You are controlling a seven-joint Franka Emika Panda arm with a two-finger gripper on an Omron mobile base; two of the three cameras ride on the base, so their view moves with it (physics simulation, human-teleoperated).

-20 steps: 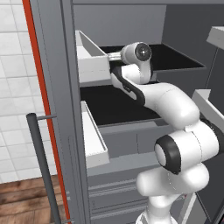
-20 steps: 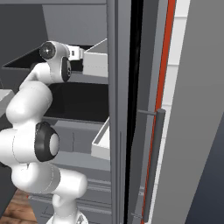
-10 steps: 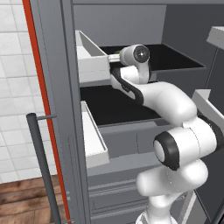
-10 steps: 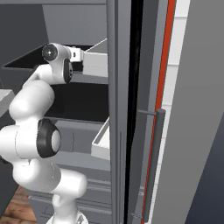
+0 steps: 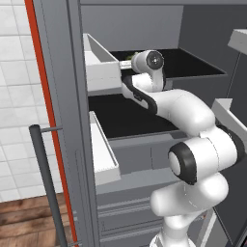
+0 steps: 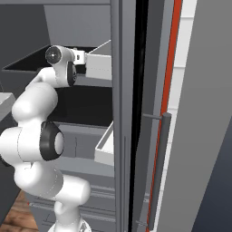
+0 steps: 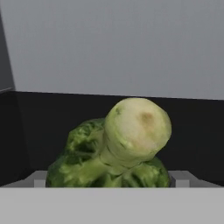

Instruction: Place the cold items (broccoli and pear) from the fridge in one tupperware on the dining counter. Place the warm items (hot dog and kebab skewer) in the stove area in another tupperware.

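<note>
The white arm (image 5: 193, 116) is reaching into the open fridge (image 5: 144, 29), up to the top shelf (image 5: 193, 65). The shelf is black and flat. A white bin (image 5: 99, 65) is sitting at the left side of that shelf, and the arm's hand is just beside it.

From the hand's own camera, the broccoli (image 7: 116, 155) is lying on the black shelf, very near the gripper (image 7: 109, 181). Its pale cut stem is pointing toward the camera, and the green bumpy top is spreading out below and around the stem. The grey back wall of the fridge is standing far behind it.

The gripper's two fingers (image 7: 37, 180) are standing wide apart, one at each side of the broccoli. The green part is sitting right between them. I cannot tell if the fingers are touching it.

From the left camera, a little bit of green is peeking out just left of the hand. A second white bin (image 5: 103, 154) is sitting lower down, on the next shelf. The grey fridge door (image 6: 199, 136) with its red edge and dark handle (image 6: 156, 167) is standing open on the left.
</note>
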